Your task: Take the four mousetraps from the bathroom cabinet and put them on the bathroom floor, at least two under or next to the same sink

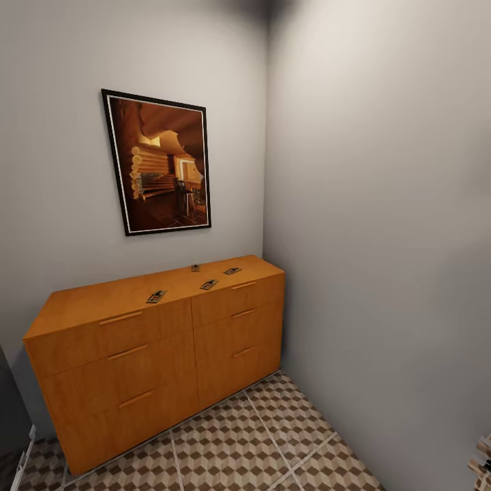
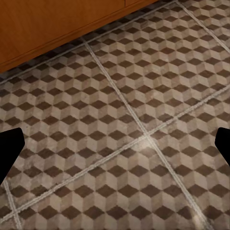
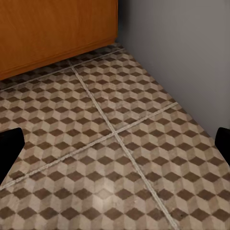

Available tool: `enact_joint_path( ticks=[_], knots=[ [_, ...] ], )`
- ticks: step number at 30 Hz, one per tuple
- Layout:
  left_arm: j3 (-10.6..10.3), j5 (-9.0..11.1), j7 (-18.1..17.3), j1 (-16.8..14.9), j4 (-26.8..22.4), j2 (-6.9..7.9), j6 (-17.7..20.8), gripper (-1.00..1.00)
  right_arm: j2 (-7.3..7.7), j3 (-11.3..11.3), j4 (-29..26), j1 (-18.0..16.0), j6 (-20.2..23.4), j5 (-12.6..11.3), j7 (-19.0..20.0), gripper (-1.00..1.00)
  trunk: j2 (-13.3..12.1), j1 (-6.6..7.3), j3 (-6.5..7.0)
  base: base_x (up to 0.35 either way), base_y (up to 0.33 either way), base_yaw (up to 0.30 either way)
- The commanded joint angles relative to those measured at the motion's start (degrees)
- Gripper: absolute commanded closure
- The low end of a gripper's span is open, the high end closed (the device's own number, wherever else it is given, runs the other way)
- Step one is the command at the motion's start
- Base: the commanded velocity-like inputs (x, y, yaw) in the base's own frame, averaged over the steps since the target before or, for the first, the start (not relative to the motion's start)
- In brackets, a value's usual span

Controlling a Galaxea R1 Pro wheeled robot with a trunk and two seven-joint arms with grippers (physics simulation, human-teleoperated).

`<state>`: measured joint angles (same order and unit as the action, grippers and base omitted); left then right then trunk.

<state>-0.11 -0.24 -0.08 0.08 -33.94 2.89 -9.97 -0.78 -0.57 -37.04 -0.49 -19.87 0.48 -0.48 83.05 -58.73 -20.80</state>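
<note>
1. Cabinet point(image 1: 157, 354): wide, low, orange-brown wood; two columns of three drawers with slot handles; all six drawer fronts flush and closed, contents hidden. Set against the rear wall, right end near the corner.
2. Mousetraps, four, lying flat on the cabinet top, right half: one point(image 1: 156, 296) near the front edge by the centre line; one point(image 1: 209, 284) to its right; one point(image 1: 232, 271) further right; one point(image 1: 195, 268) nearer the wall. All apart from one another, too small for detail.
3. Bathroom floor point(image 1: 273, 443): cube-pattern tiles in brown, beige and white, pale grout lines; no trap on the stretch seen.
4. Framed picture point(image 1: 164, 164): dark frame, warm-toned interior scene, hung above the cabinet.
5. Left gripper point(image 2: 115, 148): dark fingertips point(image 2: 9, 148) at opposite edges of the left wrist view, spread wide, nothing between; above tiles, cabinet base just beyond.
6. Right gripper point(image 3: 115, 148): fingertips point(image 3: 9, 146) likewise spread wide, holding nothing; above tiles near the cabinet corner and the grey wall point(image 3: 182, 52).
</note>
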Motion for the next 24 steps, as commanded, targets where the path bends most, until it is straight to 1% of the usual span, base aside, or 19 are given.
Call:
enact_joint_path(
  ticks=[1, 6, 12, 16, 18, 22, 23, 24],
  knots=[
    [-0.02, -0.03, -0.03, 0.01, -0.06, 0.01, -0.11, -1.0, 0.0, -0.04, 0.03, -0.03, -0.17, 0.04, -0.05, -1.0, 0.03, 0.0, -0.06, 0.0, 0.0, 0.0],
    [0.0, -0.03, -0.03, 0.01, 0.04, -0.01, 0.03, -1.0, 0.04, -0.04, 0.15, -0.04, -0.17, 0.04, -0.05, -1.0, 0.03, 0.0, -0.06, 0.0, 0.0, 0.0],
    [0.24, -0.03, 0.13, 0.01, 0.32, -0.06, 0.39, -1.0, 0.0, 0.0, 1.69, -0.04, -0.17, 0.04, -0.1, -1.0, 0.03, 0.0, -0.06, 0.0, 0.0, 0.0],
    [0.33, -0.09, 0.27, 0.01, -0.98, -0.07, 1.2, -1.0, -0.01, 0.01, 2.41, -0.04, -0.23, 0.04, -0.08, -1.0, 0.03, 0.0, -0.06, 0.0, 0.0, 0.0],
    [0.36, -0.14, 0.34, 0.01, -6.67, -0.08, 6.69, -1.0, 0.01, 0.04, 2.64, -0.04, -0.63, 0.04, -0.07, -1.0, 0.03, 0.0, -0.06, 0.0, 0.0, 0.0],
    [0.36, -0.17, 0.31, 0.01, -13.52, -0.04, 15.39, -1.0, 0.05, 0.04, 2.71, -0.04, -0.82, 0.06, -0.07, -1.0, 0.03, 0.0, -0.06, 0.0, 0.0, 0.0],
    [0.37, -0.18, 0.27, 0.01, -17.27, -0.02, 20.31, -1.0, 0.03, 0.03, 2.73, -0.04, -0.87, 0.05, -0.1, -1.0, 0.03, 0.0, -0.06, 0.0, 0.0, 0.0],
    [0.37, -0.19, 0.25, -0.01, -19.17, -0.02, 22.72, -1.0, 0.02, 0.01, 2.73, -0.04, -0.89, 0.05, -0.09, -1.0, 0.03, 0.0, -0.06, 0.0, 0.0, 0.0]
  ],
)
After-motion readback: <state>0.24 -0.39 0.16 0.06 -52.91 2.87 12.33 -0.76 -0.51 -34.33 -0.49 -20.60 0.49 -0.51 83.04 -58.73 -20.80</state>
